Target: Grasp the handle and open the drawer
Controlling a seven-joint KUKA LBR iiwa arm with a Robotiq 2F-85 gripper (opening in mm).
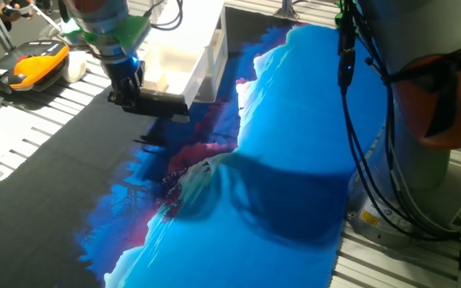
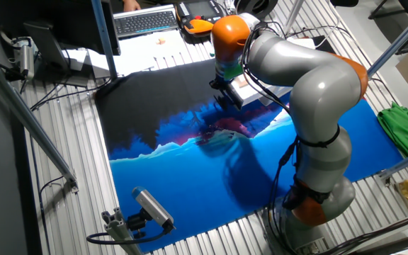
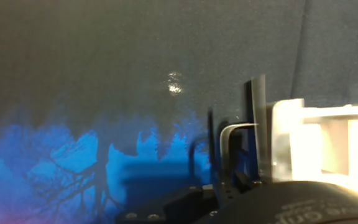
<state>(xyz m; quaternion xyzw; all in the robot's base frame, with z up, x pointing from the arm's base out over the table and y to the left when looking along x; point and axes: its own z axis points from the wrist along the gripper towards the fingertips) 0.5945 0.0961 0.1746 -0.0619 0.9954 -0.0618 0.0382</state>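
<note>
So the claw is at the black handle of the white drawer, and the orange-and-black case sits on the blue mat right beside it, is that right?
Not quite. The claw is at the handle of the drawer, but one fixed view shows the orange-and-black case off the mat, on the slatted table surface beyond the mat's black end.

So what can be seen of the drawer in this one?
The drawer is a shallow white tray, plastic by its look, already pulled out of the white cabinet toward the black end of the blue-and-black mat. A small pale object lies inside. Along its front edge runs the black handle, and the gripper sits at that bar's left end, seemingly closed on it. In the hand view the drawer appears overexposed at right.
</note>
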